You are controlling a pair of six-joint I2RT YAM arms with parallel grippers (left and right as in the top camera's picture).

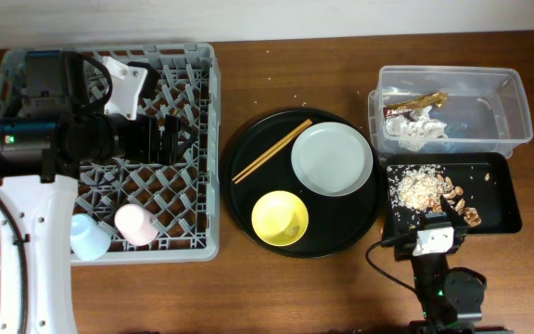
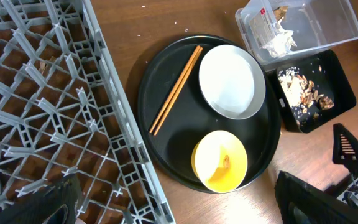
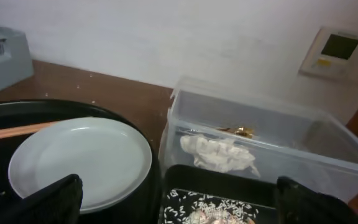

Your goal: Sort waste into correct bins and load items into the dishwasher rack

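Evidently both are empty, jaws spread: left end effector (image 1: 168, 136) over the dishwasher rack (image 1: 209, 158), right end effector (image 3: 180, 208) over the black tray (image 1: 499, 209) of food scraps (image 1: 420, 186). The tissue (image 1: 420, 130) and wrapper (image 1: 425, 100) lie in the clear tub (image 1: 522, 111); pink cup (image 1: 134, 224) and blue cup (image 1: 89, 238) sit at the rack's 5 to 6 o'clock. Loading is the step, I judge: plate (image 1: 332, 160), yellow bowl (image 1: 280, 219) and chopsticks (image 1: 272, 150) wait on the round tray (image 1: 248, 199) at 3 o'clock; the left must clear the rack's side.

You see a grey moulded plastic lattice rack (image 1: 184, 139), a glossy round black tray (image 1: 248, 199), and a matt brown wooden bench (image 1: 276, 288).
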